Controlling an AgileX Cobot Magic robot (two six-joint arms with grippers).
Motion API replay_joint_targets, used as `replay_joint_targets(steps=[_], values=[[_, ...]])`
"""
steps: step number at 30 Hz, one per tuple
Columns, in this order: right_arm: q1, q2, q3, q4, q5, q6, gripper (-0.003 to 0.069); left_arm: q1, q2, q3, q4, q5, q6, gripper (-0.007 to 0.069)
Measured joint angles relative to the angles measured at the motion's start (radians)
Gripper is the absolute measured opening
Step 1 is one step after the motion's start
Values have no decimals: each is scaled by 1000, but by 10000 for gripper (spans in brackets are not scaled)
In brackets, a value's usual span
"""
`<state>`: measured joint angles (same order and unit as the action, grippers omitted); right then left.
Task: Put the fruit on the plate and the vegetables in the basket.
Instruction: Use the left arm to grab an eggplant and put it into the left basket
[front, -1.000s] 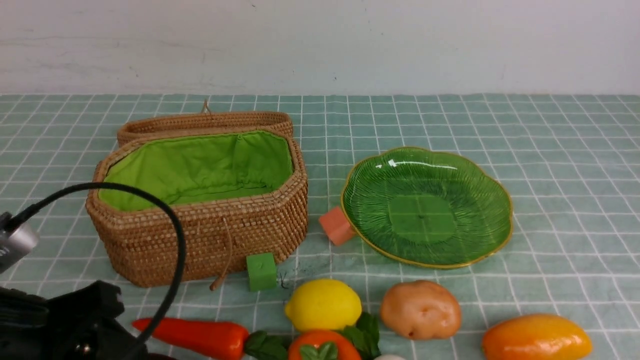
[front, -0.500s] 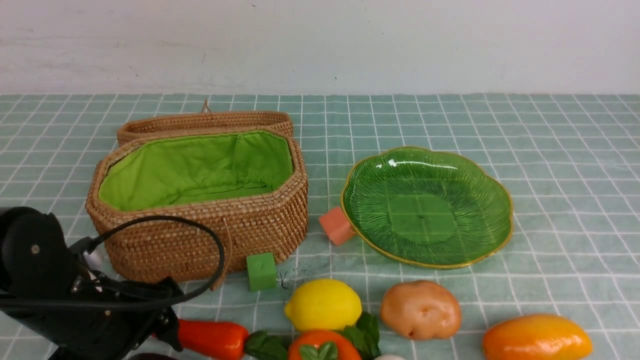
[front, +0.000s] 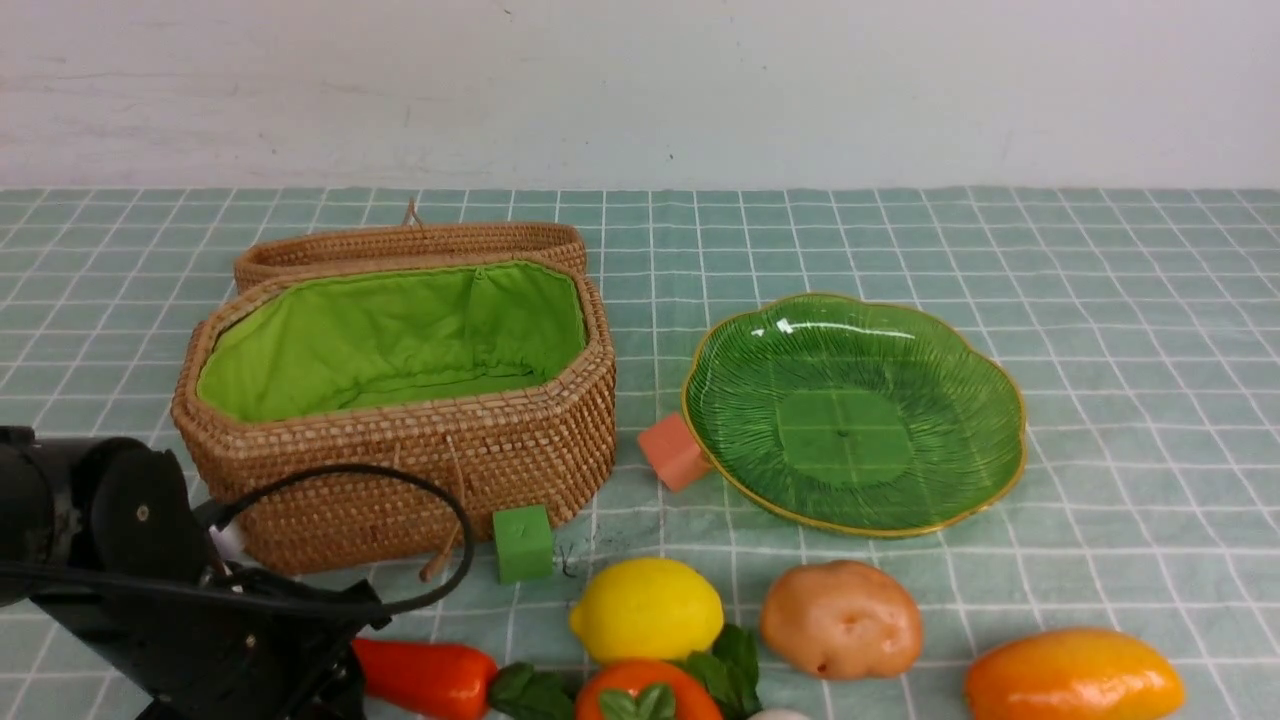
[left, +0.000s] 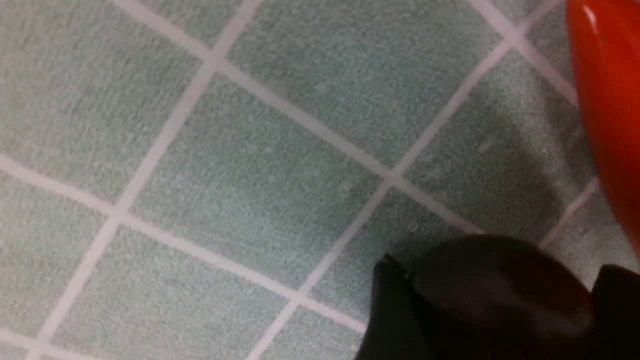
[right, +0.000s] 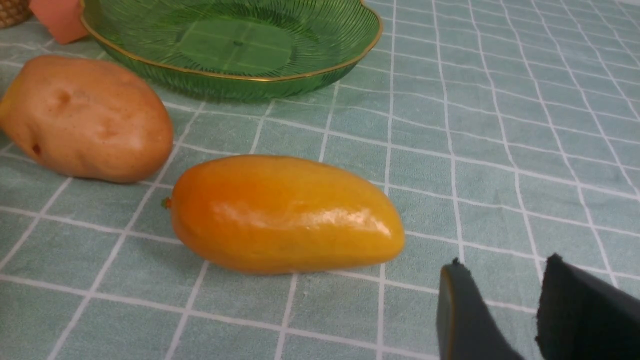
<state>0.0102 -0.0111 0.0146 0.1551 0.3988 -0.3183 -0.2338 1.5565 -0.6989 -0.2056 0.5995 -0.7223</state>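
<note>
Near the mango (right: 285, 215), right fingers (right: 467, 310) stand spread, empty; left fingers (left: 392, 320), beside the red pepper (left: 607, 115), I cannot tell.

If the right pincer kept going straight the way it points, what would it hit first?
Likely just the bare tablecloth: the right pincer aims past the mango, which lies off to one side. Depth is hard to judge.

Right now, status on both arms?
Right fingers apart, empty, near mango. Left fingers by red pepper, grip unclear. Plate bare. Salmon cube at plate rim.
</note>
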Motion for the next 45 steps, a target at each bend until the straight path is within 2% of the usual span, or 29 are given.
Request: replay_joint_targets(steps=[9, 12, 17, 24, 29, 34, 38, 41, 45], values=[[0, 0, 0, 0, -1, 0, 241, 0, -80, -6, -14, 160, 64, 465], [0, 0, 0, 0, -1, 0, 241, 0, -196, -72, -65, 227, 66, 465], [0, 0, 0, 0, -1, 0, 241, 29, -262, -242, -93, 225, 24, 465], [0, 0, 0, 0, -1, 0, 241, 167, -126, -594, -93, 146, -34, 465], [0, 0, 0, 0, -1, 0, 241, 186, 38, -709, -92, 148, -103, 465], [0, 0, 0, 0, -1, 0, 241, 186, 141, -740, -92, 151, -166, 468], [0, 0, 0, 0, -1, 0, 241, 186, 165, -741, -92, 154, -167, 516], [0, 0, 0, 0, -1, 0, 241, 187, 162, -757, -92, 168, -121, 578], [0, 0, 0, 0, -1, 0, 241, 187, 156, -789, -81, 208, -43, 596]])
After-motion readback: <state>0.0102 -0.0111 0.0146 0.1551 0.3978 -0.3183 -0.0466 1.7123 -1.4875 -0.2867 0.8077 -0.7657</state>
